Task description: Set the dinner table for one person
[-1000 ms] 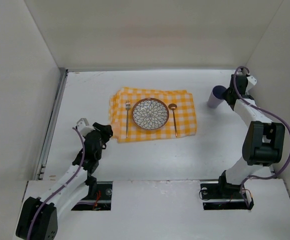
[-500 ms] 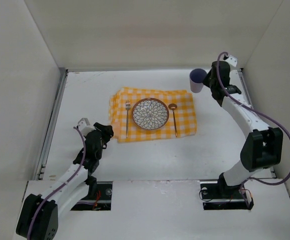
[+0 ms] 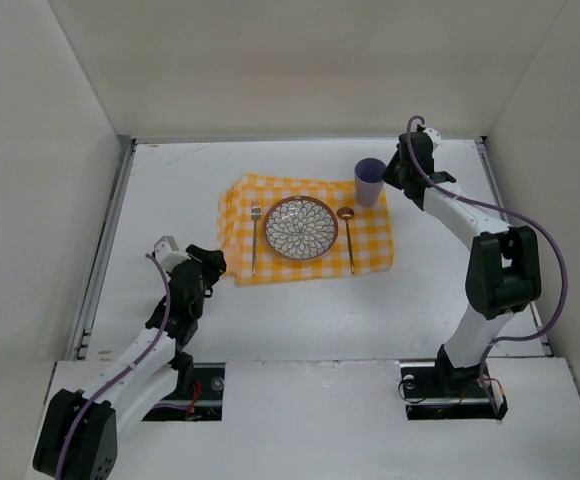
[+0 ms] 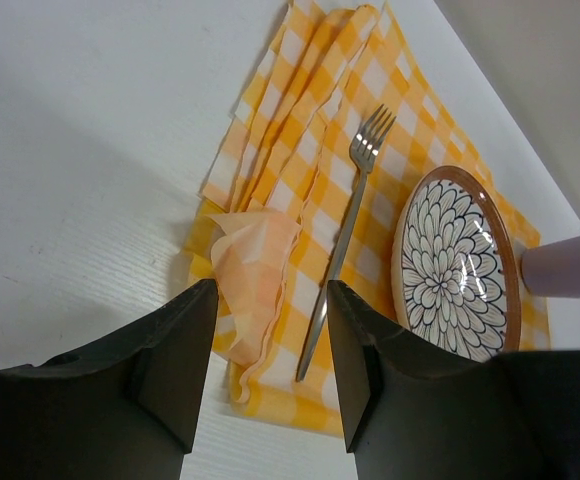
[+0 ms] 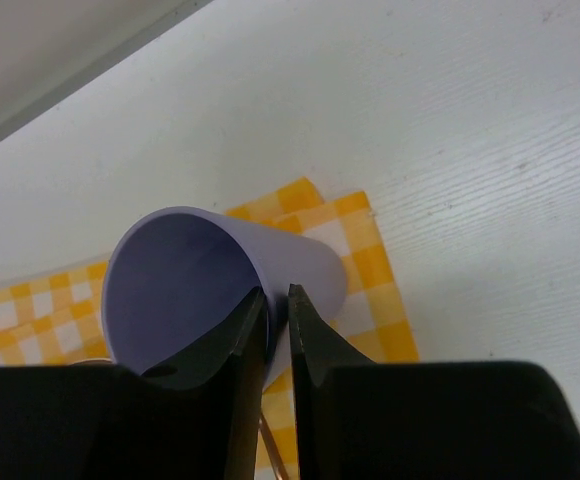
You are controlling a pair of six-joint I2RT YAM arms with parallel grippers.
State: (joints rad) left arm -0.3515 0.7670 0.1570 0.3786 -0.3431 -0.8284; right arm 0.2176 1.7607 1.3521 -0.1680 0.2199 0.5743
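On the white dinner table (image 3: 300, 310) lies a yellow-and-white checked cloth (image 3: 370, 235) with a patterned plate (image 3: 301, 228), a fork (image 3: 255, 240) on its left and a copper spoon (image 3: 348, 238) on its right. My right gripper (image 3: 388, 176) is shut on the rim of a lilac cup (image 3: 369, 182) (image 5: 210, 290), one finger inside and one outside, over the cloth's far right corner. My left gripper (image 3: 208, 262) (image 4: 268, 375) stands open, empty, just off the cloth's near left corner, where a fold of cloth (image 4: 255, 275) is bunched up.
Grey rails run along the table's left edge (image 3: 105, 250) and right edge (image 3: 495, 185). White walls close in the back and both sides. The arm bases sit at the near edge.
My right arm has carried the lilac cup leftwards from the far right of the table to the cloth's far right corner. The left arm has not moved.
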